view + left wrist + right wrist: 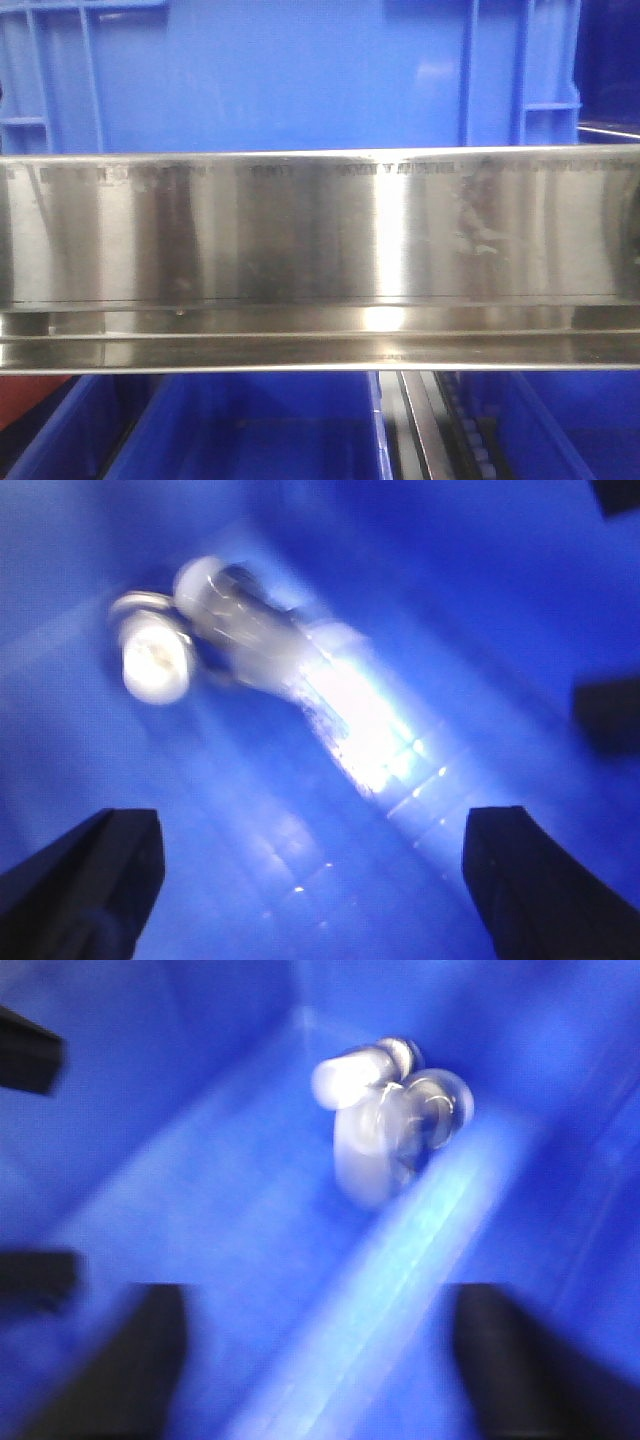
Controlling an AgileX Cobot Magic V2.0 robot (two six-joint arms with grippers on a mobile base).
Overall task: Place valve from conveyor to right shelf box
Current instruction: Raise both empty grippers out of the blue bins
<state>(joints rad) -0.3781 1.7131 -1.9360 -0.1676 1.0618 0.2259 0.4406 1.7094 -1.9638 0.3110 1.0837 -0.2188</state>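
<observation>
Stainless steel is filling our front view: the shelf (320, 230) edge is blocking blue bins (270, 70) behind. From the left wrist we are seeing the left gripper (310, 880) spread empty above a blurred silvery valve (215, 625) lying in a blue box (480, 630). The right gripper (320, 1370), likewise spread, is hovering over a blurred pale valve (385, 1125) on blue box floor (200, 1200).

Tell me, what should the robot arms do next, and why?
Probably lift both arms straight up out of the blue boxes. Each wrist view shows a silvery valve lying on a blue box floor, apart from the open left gripper and open right gripper. Nothing is held, so dropping off looks done.
</observation>
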